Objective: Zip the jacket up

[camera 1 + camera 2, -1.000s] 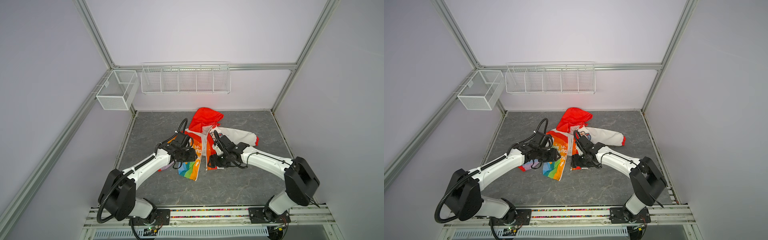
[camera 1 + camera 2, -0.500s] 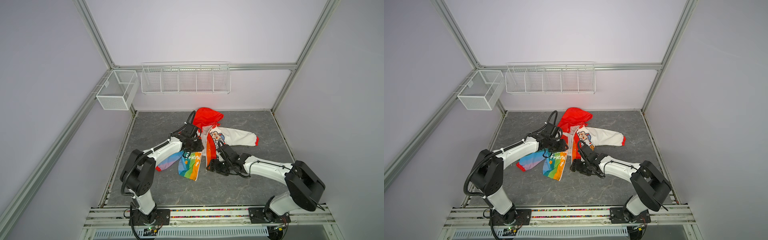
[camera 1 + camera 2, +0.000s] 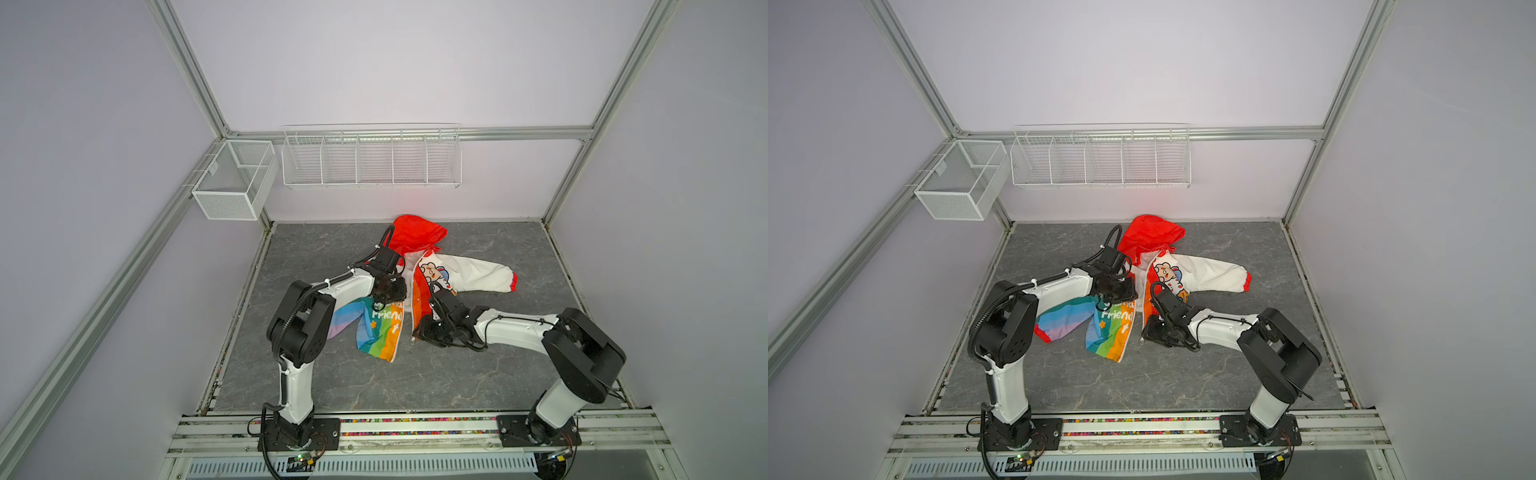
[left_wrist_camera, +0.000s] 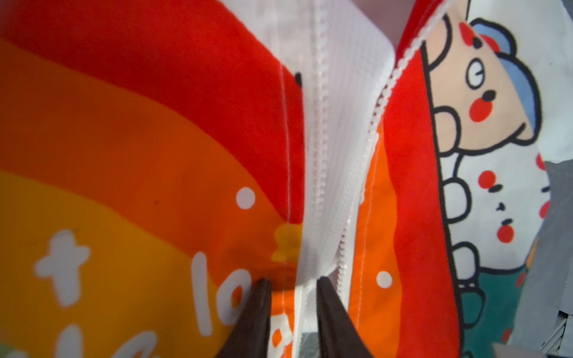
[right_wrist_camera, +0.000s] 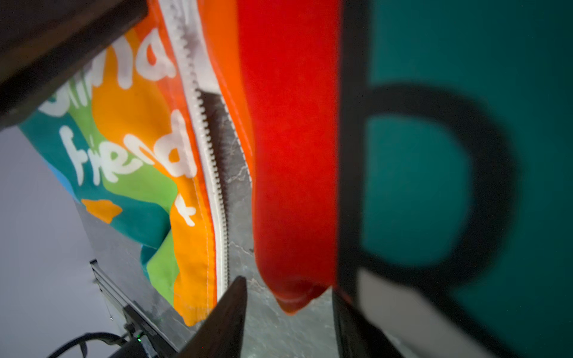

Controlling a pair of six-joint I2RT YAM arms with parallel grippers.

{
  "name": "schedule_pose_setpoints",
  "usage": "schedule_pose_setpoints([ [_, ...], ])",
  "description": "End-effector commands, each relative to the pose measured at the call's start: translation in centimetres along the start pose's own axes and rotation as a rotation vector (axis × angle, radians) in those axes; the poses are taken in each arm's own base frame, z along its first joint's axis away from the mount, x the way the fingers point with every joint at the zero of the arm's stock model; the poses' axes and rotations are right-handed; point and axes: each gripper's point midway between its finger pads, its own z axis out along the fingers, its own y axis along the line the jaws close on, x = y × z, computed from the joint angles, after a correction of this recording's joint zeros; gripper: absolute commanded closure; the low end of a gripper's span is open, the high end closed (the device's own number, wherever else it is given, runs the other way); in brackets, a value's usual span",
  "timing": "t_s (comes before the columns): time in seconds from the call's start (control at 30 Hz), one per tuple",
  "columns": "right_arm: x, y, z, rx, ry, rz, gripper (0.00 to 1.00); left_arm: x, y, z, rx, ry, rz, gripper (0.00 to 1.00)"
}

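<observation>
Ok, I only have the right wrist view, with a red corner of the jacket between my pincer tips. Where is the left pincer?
Observer: The left pincer sits astride the white zipper tape on the rainbow half of the jacket, jaws apart.
Operator: How high up?
Observer: In both top views, on the upper chest, not far below the red hood.
Operator: Is the zipper joined up there?
Observer: No; the left wrist view shows two separate rows of teeth, white lining between them.

Grey marbled tabletop (image 3: 374,386); the open jacket (image 3: 384,332) lies spread on it
</observation>
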Motion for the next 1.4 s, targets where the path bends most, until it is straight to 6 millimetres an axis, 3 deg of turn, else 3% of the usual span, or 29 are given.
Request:
schedule_pose_setpoints([
  [0.0,-0.8,-0.6,0.1,0.037,-0.019,0.02,0.67,-0.5,0.7,0.8,-0.018,-0.012,-0.014,0.73],
  [0.2,-0.4,-1.1,-1.0,0.057,-0.017,-0.011,0.93,-1.5,1.7,1.4,-0.03,-0.014,-0.042,0.75],
  [0.63,3.3,-3.3,-3.5,0.044,0.036,-0.042,0.93,-6.5,2.5,2.2,-0.04,-0.055,-0.081,0.78],
  [0.87,4.4,-5.3,-4.0,0.083,0.045,-0.042,0.93,-8.5,2.7,3.7,-0.053,-0.037,-0.082,0.78],
  [0.97,4.4,-6.1,-4.2,0.117,0.039,-0.054,0.9,-8.9,2.8,4.4,-0.061,-0.024,-0.078,0.78],
  [1.13,4.1,-6.7,-3.7,0.149,0.057,-0.065,0.75,-9.5,3.0,4.8,-0.067,-0.012,-0.081,0.78],
  [1.27,3.8,-6.0,-4.2,0.135,0.054,-0.089,0.63,-10.5,1.9,2.9,-0.04,-0.049,-0.059,0.76],
  [1.37,3.2,-5.5,-5.5,0.142,0.024,-0.119,0.53,-11.2,0.5,0.1,-0.011,-0.097,-0.037,0.73],
])
